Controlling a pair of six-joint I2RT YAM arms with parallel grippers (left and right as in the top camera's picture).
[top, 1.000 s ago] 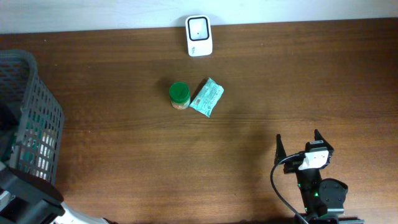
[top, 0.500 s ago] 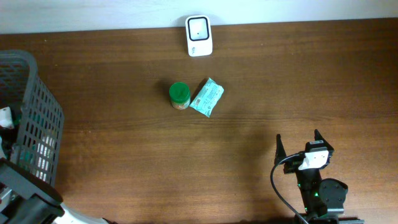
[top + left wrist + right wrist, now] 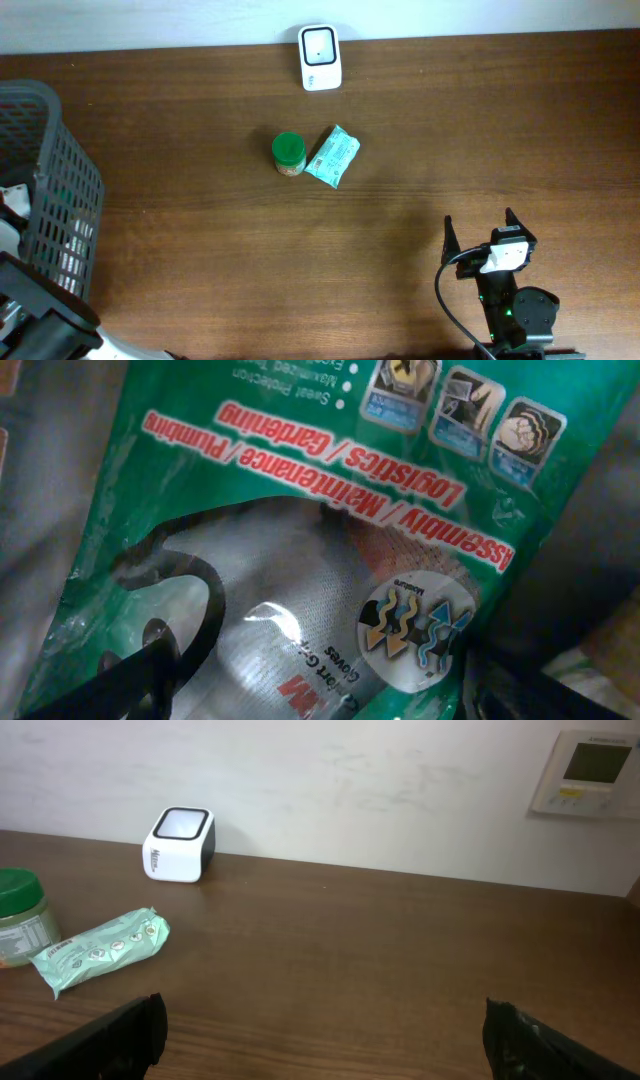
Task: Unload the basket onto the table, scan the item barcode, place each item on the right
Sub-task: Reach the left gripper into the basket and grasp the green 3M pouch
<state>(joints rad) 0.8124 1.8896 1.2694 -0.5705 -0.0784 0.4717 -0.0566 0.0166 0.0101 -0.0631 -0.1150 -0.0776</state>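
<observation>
The left wrist view is filled by a green and clear glove package [image 3: 330, 550] lying in the grey basket [image 3: 62, 170]. My left gripper [image 3: 315, 665] hangs close over it, open, one dark finger [image 3: 130, 680] at each side of the package. No barcode shows on this face. The white scanner [image 3: 320, 57] with its dark-rimmed window stands at the table's far edge, also in the right wrist view as the scanner [image 3: 180, 844]. My right gripper [image 3: 480, 232] rests open and empty near the front right, fingertips [image 3: 120, 1035] wide apart.
A green-lidded jar [image 3: 288, 153] and a teal snack packet [image 3: 333, 156] lie side by side mid-table; the right wrist sees the jar [image 3: 18, 915] and packet [image 3: 100, 950] at its left. The left arm's base [image 3: 40, 325] sits at the front left. A wall panel [image 3: 590, 772] hangs behind.
Inside the basket the left arm has moved well down; the white part seen through the mesh moved. The right arm and the table items have not moved.
</observation>
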